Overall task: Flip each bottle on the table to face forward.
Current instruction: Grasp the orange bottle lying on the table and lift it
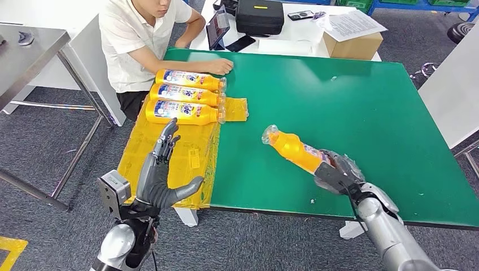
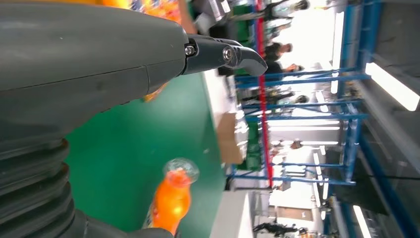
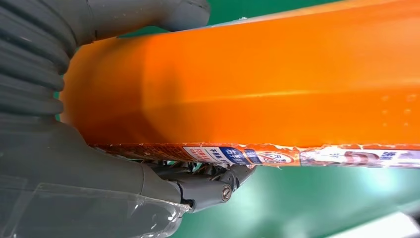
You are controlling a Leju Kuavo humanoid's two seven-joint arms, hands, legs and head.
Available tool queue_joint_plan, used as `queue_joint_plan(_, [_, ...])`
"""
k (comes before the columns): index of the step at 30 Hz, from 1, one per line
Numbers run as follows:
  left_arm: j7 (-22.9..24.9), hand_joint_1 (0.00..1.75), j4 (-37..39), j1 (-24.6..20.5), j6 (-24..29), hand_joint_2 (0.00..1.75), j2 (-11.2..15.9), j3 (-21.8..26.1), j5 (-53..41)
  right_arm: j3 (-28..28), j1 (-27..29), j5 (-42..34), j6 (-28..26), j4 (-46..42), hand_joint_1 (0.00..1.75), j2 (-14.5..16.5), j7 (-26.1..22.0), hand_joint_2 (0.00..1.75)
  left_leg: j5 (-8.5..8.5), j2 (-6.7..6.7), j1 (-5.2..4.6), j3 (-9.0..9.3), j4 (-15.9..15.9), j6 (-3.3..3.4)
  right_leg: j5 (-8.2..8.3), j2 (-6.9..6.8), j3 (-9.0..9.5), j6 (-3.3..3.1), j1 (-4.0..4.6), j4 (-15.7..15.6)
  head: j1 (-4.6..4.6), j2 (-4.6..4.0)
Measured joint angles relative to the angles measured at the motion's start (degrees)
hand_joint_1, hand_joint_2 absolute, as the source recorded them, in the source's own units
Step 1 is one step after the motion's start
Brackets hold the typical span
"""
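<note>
My left hand (image 1: pixel 161 180) raised off bench's near-left corner, fingers (image 1: pixel 167 138) spread, grasping nothing. My right hand (image 1: pixel 339 172) grips base of orange bottle (image 1: pixel 294 148), which lies tilted over green bench (image 1: pixel 350 101), clear cap toward far left. Beyond left hand, yellow sheet (image 1: pixel 186 158). Three labelled bottles (image 1: pixel 183 96) lie side by side at its far end. Person's hand (image 1: pixel 217 66) rests just behind them.

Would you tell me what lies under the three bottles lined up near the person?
A yellow sheet lies under the three bottles, draping over the green table's edge. The bottles cover whatever is directly beneath them.
</note>
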Motion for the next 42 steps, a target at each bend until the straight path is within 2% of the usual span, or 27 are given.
queue_joint_plan(5, [2.01,0.00,2.02,1.78,-0.80,1.75,-1.05,-0.31,3.27,-2.27,5.23,-4.24,-1.09,-7.13,1.75,3.05,-3.24,1.75,-0.01,0.06,0.07,-0.07,-0.02,-0.03,-0.01,0.04,-0.07,-0.03,0.07,0.01,0.00,0.00])
queue_joint_plan(10, [3.41,0.00,5.26,3.50,-0.89,1.75,-2.00,-2.79,7.37,-2.90,11.70,-8.53,-4.12,-18.22,1.75,8.32,-6.10,1.75,0.03,0.01,0.06,-0.45,-0.03,-0.04,0.02,0.04,-0.41,-0.03,0.05,0.10,-0.04,0.00])
queue_joint_plan(18, [4.14,0.00,8.44,3.48,0.39,1.75,-2.15,-6.32,9.94,-0.53,13.40,-12.88,-6.96,-28.05,1.75,14.01,-7.50,1.75,0.06,-0.14,0.04,-0.77,-0.03,-0.03,0.00,-0.06,-0.67,-0.03,0.01,0.14,-0.01,0.00])
queue_joint_plan(27, [4.49,0.00,9.47,0.19,0.82,1.75,-2.16,-7.74,14.48,10.47,10.99,-11.57,-8.89,-29.05,1.75,18.76,-8.97,1.75,0.09,-0.15,0.05,-0.90,-0.03,-0.06,0.00,-0.08,-0.85,-0.03,0.02,0.19,-0.02,0.00])
queue_joint_plan(34, [4.30,0.00,9.46,-0.52,0.92,1.75,-2.17,-8.11,15.38,14.29,9.98,-11.89,-9.14,-28.35,1.75,19.34,-8.90,1.75,0.09,-0.16,0.02,-0.99,-0.02,-0.07,0.00,-0.08,-0.90,-0.03,-0.01,0.19,-0.01,0.00])
queue_joint_plan(42, [3.29,0.00,8.03,-1.46,0.79,1.75,-2.51,-8.24,17.38,19.18,7.84,-11.25,-5.71,-23.45,1.75,19.99,-8.66,1.75,0.10,-0.15,0.03,-1.00,-0.02,-0.07,0.00,-0.08,-0.94,-0.03,0.00,0.20,-0.02,0.00])
